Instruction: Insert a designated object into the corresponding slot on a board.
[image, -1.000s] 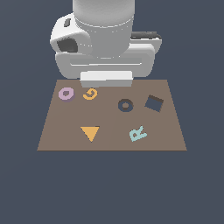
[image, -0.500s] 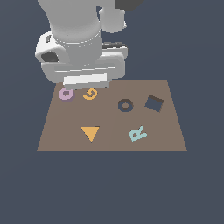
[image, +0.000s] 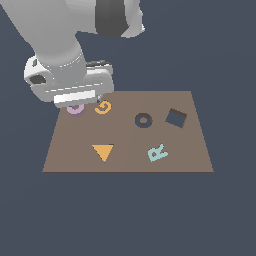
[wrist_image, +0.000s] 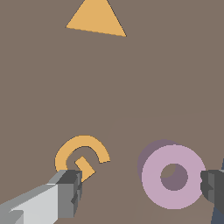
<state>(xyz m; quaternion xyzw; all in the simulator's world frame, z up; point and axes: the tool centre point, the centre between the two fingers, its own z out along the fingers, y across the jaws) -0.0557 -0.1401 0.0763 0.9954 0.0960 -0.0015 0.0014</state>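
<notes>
The lilac-pink ring (image: 75, 109) lies on the brown board (image: 125, 160) at its far corner on the exterior view's left, half hidden under my hand. In the wrist view the ring (wrist_image: 151, 179) lies flat between my two fingers (wrist_image: 70, 192), close to one of them. My gripper (image: 81, 103) (wrist_image: 142, 190) is open and low over the ring, holding nothing. The dark navy ring-shaped slot (image: 143, 120) with a brown centre dot sits mid-board, to the exterior view's right of the gripper.
An orange spiral G (image: 103, 107) (wrist_image: 81, 155) lies right beside the ring, next to one finger. An orange triangle (image: 103, 152) (wrist_image: 96, 19), a teal R shape (image: 157, 152) and a dark square recess (image: 176, 118) are also on the board.
The arm has swung to the exterior view's left and come down over the lilac ring, which it now partly covers. The shapes on the board have not moved.
</notes>
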